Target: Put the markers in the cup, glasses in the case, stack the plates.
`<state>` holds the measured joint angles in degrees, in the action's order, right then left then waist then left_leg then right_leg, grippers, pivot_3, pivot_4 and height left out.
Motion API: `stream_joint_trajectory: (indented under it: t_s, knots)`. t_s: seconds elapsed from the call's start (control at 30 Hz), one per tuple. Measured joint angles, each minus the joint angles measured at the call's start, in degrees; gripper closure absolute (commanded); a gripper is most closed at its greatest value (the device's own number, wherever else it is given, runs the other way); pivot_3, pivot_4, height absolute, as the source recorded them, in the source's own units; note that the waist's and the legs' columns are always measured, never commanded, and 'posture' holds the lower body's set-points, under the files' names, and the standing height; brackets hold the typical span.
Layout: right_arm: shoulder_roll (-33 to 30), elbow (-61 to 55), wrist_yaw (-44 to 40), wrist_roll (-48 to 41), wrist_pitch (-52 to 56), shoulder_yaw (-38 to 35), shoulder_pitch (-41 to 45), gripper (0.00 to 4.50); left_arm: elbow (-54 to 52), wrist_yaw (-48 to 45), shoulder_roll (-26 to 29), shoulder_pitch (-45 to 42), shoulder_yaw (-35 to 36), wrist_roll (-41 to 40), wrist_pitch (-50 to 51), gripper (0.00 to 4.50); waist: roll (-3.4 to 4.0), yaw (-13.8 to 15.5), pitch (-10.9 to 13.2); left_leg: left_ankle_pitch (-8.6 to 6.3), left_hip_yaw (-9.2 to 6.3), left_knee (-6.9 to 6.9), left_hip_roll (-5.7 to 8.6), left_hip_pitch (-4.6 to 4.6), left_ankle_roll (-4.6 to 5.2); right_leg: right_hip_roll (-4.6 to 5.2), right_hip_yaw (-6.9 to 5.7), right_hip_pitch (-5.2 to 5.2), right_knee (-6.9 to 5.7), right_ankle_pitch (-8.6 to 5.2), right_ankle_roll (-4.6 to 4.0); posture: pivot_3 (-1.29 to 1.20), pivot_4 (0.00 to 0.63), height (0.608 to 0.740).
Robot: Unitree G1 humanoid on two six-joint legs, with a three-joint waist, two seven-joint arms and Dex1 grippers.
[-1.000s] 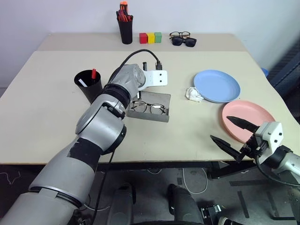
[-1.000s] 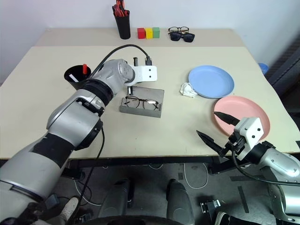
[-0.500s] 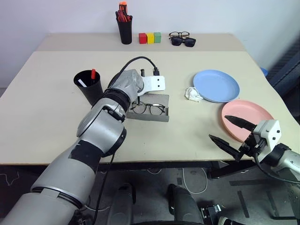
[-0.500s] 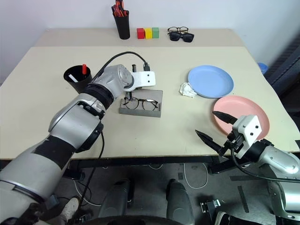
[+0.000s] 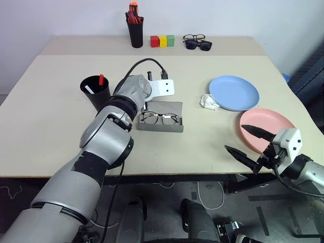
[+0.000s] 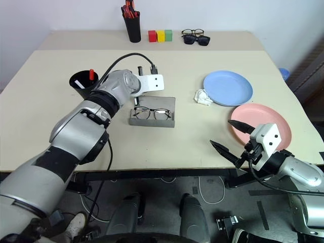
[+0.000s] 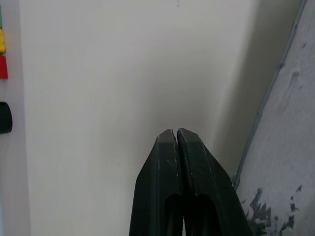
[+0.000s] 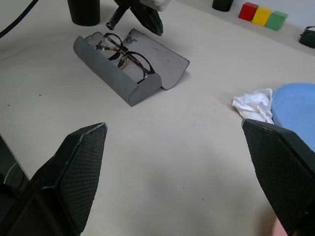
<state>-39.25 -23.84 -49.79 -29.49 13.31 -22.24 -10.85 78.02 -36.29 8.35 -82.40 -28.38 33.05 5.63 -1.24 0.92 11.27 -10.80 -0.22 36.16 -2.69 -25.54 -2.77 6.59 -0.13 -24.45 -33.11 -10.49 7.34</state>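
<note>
The grey case (image 5: 161,115) lies open near the middle of the table (image 5: 50,116), its long axis running left to right, with the wire-frame glasses (image 5: 160,118) resting inside the tray and the flap laid flat behind them. All other places here are given from this case. The left gripper (image 8: 144,17), its two black fingers pressed together and holding nothing, hovers at the case's far left corner, beside the flap's edge. The left arm is by far the nearer one, so folding the flap toward the robot probably falls to it. The right gripper (image 5: 247,143) hangs well off to the right, at the table's front edge, jaws spread wide and empty. The black cup (image 5: 95,92), holding the two markers (image 5: 100,79), stands to the left. The blue plate (image 5: 234,92) and pink plate (image 5: 267,128) lie apart to the right, unstacked. The right wrist view shows the closed fingertips just behind the flap; the left arm hides them from the head views.
</note>
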Motion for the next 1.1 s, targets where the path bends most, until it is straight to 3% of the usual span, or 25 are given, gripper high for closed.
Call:
stream_joint_trajectory:
  t_s: [0.13, 0.23, 0.5, 0.67, 0.97, 1.1]
  knots:
    - [0.0, 0.0, -0.1, 0.0, 0.0, 0.0, 0.0, 0.00, 0.0, -4.1, -1.5, 1.4, 1.4, -1.5, 0.7, 4.47, 0.00, 0.0, 0.0, 0.00, 0.00, 0.01, 0.00, 0.00, 0.00, 0.00, 0.00, 0.01, 0.00, 0.00, 0.00, 0.00, 0.150, 0.740]
    - [0.0, 0.0, -0.2, 0.0, 0.0, 0.0, -0.1, 0.00, -0.1, -12.8, -1.8, 1.4, 5.0, -5.3, 3.5, 4.47, 0.01, -0.1, 0.0, 0.00, 0.00, 0.00, 0.00, 0.02, 0.00, 0.00, 0.00, 0.00, -0.02, 0.00, -0.01, 0.00, 0.150, 0.740]
    - [0.0, 0.1, -0.2, 0.0, -0.4, 0.0, -0.6, 0.00, -3.2, -35.4, 2.4, 1.1, 9.0, -11.7, 11.5, 4.47, 0.02, -0.2, 0.0, 0.02, -0.02, 0.05, 0.00, 0.05, 0.02, -0.01, 0.01, 0.01, -0.12, 0.01, -0.02, 0.00, 0.150, 0.740]
    - [0.0, 1.3, -0.2, 0.1, -0.9, 0.0, 0.5, 0.00, -9.0, -44.6, 5.0, 0.7, 9.1, -13.7, 17.2, 4.47, 0.03, -0.2, 0.0, 0.02, -0.04, 0.08, 0.00, 0.05, 0.03, 0.00, 0.01, 0.04, -0.14, 0.02, -0.03, 0.00, 0.150, 0.740]
    - [0.0, 3.1, -0.9, 0.6, -1.5, 1.6, 2.2, 0.00, -15.7, -45.7, 6.1, 3.4, 8.7, -14.8, 21.5, 4.47, 0.04, -0.3, 0.0, 0.03, -0.07, 0.08, 0.00, 0.10, 0.04, -0.01, 0.02, 0.05, -0.24, 0.01, -0.04, 0.00, 0.150, 0.740]
    - [0.0, 3.3, -1.1, 0.6, -1.8, 1.6, 2.2, 0.00, -15.7, -40.4, 6.1, 4.7, 8.3, -14.5, 20.6, 4.47, 0.04, -0.2, 0.0, 0.03, -0.08, 0.13, 0.00, 0.09, 0.05, -0.01, 0.02, 0.04, -0.28, 0.00, -0.03, 0.00, 0.150, 0.740]
